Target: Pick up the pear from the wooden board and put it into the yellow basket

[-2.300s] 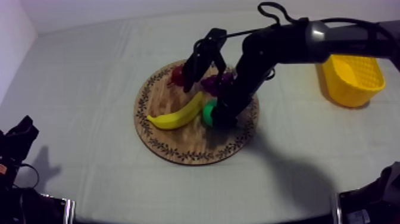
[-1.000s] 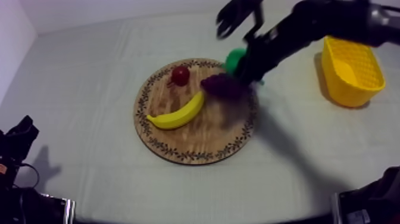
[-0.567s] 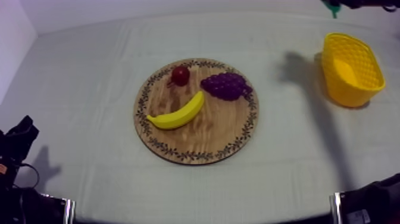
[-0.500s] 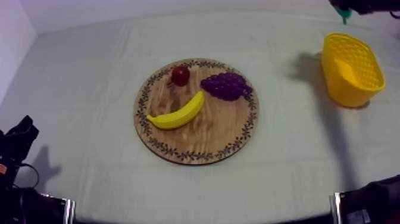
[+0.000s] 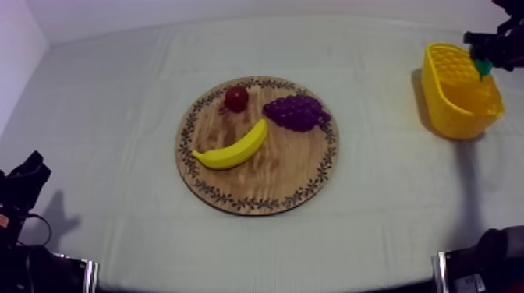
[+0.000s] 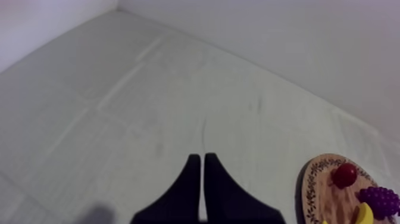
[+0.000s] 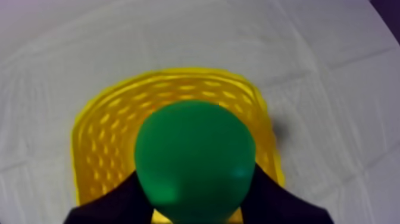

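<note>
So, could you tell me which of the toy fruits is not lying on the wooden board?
The green pear: the right claw holds it over the yellow basket, while the banana, the grapes and the small red fruit lie on the board.

Your left gripper [image 6: 201, 158]: fingers pressed together, above the cloth [image 6: 119, 107].
The board [image 6: 313, 186]: you see a small red fruit [image 6: 344, 175], grapes [image 6: 378, 195] and a banana [image 6: 364, 213].

1. Top view: soft, rather dim, cool light from above on the cloth [image 5: 117, 117].
2. The left arm [image 5: 23, 187] throws a dark shadow just beside it; the basket [image 5: 448, 117] shades the cloth on its side toward the board [image 5: 273, 167].
3. Right wrist view: faint sheen on the pear [image 7: 193, 155].
4. Left wrist view: pale, even light; grey shadow by the left gripper [image 6: 199, 158].
</note>
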`<state>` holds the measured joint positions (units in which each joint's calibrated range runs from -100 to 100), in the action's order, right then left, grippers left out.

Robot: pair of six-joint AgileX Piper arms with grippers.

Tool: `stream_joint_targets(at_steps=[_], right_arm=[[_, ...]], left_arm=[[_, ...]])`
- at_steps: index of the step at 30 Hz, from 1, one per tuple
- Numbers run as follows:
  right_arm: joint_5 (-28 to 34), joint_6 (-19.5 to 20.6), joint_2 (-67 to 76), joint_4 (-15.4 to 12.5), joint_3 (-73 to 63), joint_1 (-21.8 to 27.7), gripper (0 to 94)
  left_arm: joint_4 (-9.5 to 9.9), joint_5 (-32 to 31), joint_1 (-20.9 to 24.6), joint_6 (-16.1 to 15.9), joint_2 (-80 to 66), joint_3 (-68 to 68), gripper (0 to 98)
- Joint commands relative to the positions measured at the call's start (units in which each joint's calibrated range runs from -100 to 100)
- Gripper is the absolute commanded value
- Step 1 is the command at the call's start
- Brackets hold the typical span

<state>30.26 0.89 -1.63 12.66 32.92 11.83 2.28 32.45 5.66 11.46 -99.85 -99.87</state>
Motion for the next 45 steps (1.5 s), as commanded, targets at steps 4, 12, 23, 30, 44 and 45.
stream_joint_targets(at_steps=[4, 12, 23, 30, 44, 45], right_arm=[[-0.3, -2.2, -1.4, -1.4, 0.4, 0.2, 22.9], [-1.1, -3.9, -2.6, -2.3, 1.2, 0.0, 47.5], [-2.5, -7.3, -1.2, -5.3, 2.7, -1.2, 42.3], [-4.0, -10.8, 6.5, -11.4, 6.8, -2.5, 10.1], [-6.7, -26.7, 52.1, -28.8, 36.5, -7.3, 1.0], [-6.1, -26.6, 55.8, -28.8, 38.8, -7.6, 1.1]], left_arm=[[0.00, 0.0, 0.0, 0.0, 0.0, 0.0, 0.1], [0.00, 0.0, 0.0, 0.0, 0.0, 0.0, 0.1], [0.00, 0.0, 0.0, 0.0, 0.0, 0.0, 0.1], [0.00, 0.0, 0.0, 0.0, 0.0, 0.0, 0.1], [0.00, 0.0, 0.0, 0.0, 0.0, 0.0, 0.1], [0.00, 0.0, 0.0, 0.0, 0.0, 0.0, 0.1]])
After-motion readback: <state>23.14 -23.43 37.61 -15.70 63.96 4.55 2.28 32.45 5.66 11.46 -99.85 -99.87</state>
